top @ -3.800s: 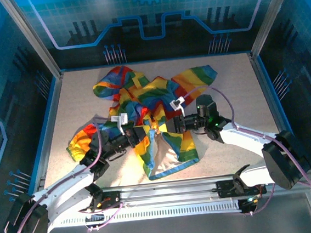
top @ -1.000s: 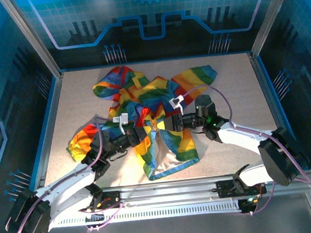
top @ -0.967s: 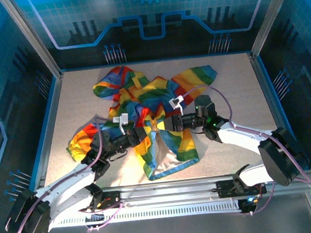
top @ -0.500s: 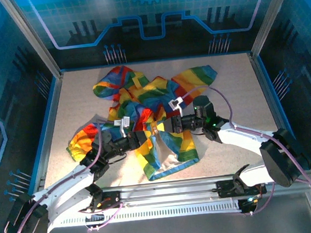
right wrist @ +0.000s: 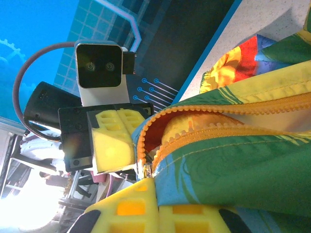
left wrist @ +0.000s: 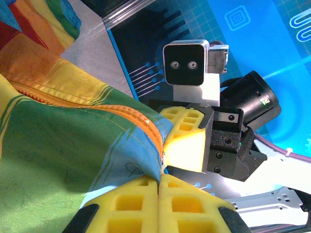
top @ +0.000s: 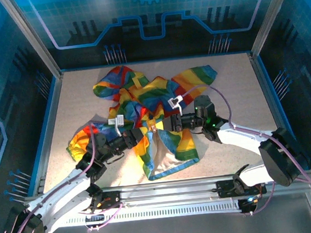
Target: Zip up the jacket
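Seemingly unzipped: rainbow jacket point(top: 147, 92) crumpled, lining point(top: 163, 162) showing.

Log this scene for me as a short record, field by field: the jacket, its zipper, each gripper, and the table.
jacket: rainbow-striped, crumpled mid-table, front open, pale lining showing at the near hem
zipper: orange, its two rows apart and not yet closed
left gripper: shut on the jacket's edge beside the zipper
right gripper: shut on the opposite edge, facing the left gripper at close range
table: speckled beige, jacket lying on it
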